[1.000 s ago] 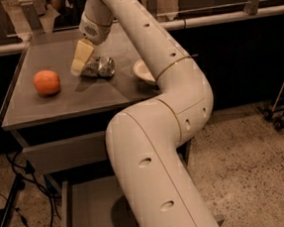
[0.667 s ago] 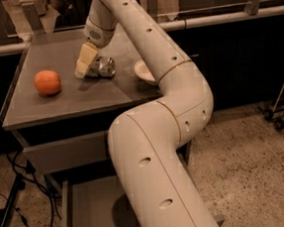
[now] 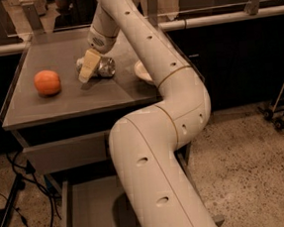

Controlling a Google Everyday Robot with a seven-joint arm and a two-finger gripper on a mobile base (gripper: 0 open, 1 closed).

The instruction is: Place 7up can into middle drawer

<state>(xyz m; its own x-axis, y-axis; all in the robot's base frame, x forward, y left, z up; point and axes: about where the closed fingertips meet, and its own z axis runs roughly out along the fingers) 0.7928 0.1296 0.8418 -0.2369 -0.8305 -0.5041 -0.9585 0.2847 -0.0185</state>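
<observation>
The 7up can [image 3: 103, 68] lies on its side on the grey countertop [image 3: 71, 99], a silvery can near the back middle. My gripper [image 3: 89, 68] hangs from the white arm and sits right at the can's left end, low over the counter and partly covering it. The middle drawer [image 3: 88, 212] is pulled open at the bottom of the view, below the counter; its grey floor is bare and the arm hides its right part.
A round orange [image 3: 47, 82] sits on the counter's left side. A shallow white bowl [image 3: 141, 71] stands right of the can, half hidden by the arm. A closed grey drawer front [image 3: 66, 152] is above the open drawer. Black cables [image 3: 11, 206] hang at the left.
My gripper has come down and a little to the right, closer onto the can's left end. The can, orange and bowl have not moved.
</observation>
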